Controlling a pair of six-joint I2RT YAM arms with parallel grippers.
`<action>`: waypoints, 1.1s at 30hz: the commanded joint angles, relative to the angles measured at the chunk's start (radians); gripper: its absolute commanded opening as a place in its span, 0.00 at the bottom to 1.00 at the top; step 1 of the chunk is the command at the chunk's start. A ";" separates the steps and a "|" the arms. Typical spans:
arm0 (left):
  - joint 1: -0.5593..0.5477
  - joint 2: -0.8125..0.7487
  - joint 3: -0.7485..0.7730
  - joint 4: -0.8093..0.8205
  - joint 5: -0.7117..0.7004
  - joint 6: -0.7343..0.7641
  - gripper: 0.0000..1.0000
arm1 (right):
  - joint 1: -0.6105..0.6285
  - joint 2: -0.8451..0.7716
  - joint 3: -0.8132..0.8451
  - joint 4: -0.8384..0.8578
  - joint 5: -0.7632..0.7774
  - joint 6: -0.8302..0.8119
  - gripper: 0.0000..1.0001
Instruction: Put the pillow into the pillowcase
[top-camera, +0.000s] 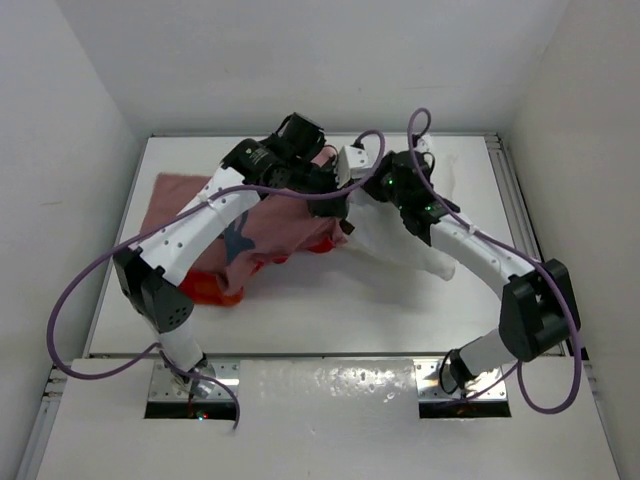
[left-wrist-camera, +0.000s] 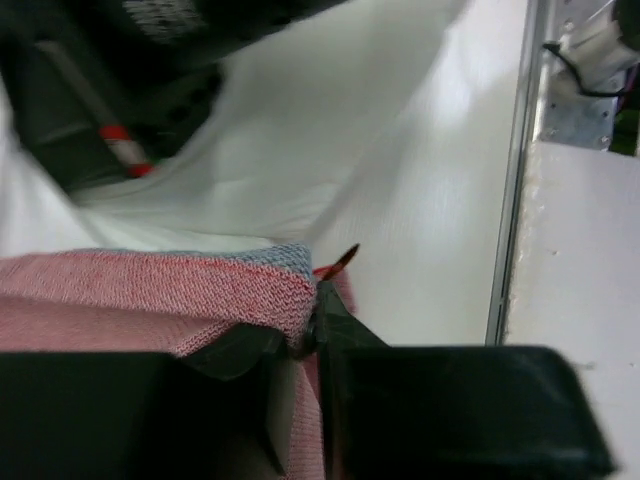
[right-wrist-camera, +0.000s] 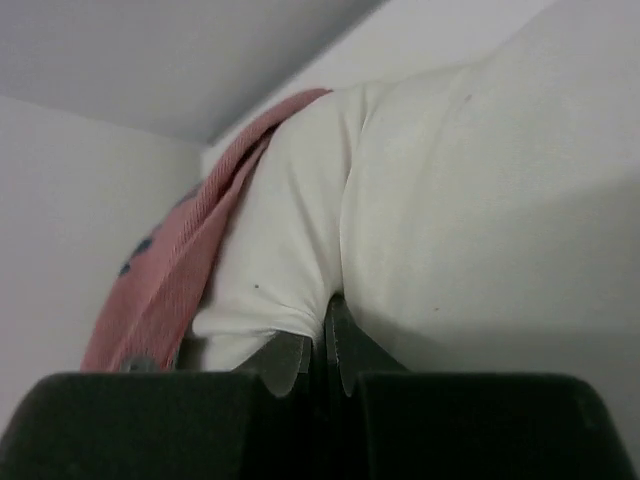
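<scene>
The red-orange pillowcase (top-camera: 185, 205) lies bunched on the left half of the table, with its paler pink reverse showing. The white pillow (top-camera: 400, 255) sits to its right, partly under both wrists, and its left end meets the pillowcase's mouth. In the left wrist view my left gripper (left-wrist-camera: 315, 305) is shut on the knitted pink edge of the pillowcase (left-wrist-camera: 150, 285), with the pillow (left-wrist-camera: 320, 150) just beyond. In the right wrist view my right gripper (right-wrist-camera: 328, 330) is shut on a pinched fold of the pillow (right-wrist-camera: 450, 200). The pillowcase (right-wrist-camera: 165, 270) drapes over the pillow's left side.
The white table (top-camera: 330, 315) is boxed in by white walls at the left, back and right. A metal rail (top-camera: 512, 200) runs along its right edge. Purple cables (top-camera: 75, 290) loop off both arms. Both wrists crowd together above the middle of the back half.
</scene>
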 joint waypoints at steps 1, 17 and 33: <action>0.052 -0.046 -0.100 0.101 0.008 -0.057 0.15 | 0.085 -0.050 -0.057 -0.007 0.023 -0.036 0.00; 0.154 0.125 -0.006 0.220 -0.509 -0.264 0.95 | -0.098 0.148 0.402 -0.708 -0.193 -0.507 0.99; 0.140 0.288 -0.006 0.162 -0.351 -0.286 0.08 | -0.098 0.520 0.454 -0.698 -0.730 -0.639 0.66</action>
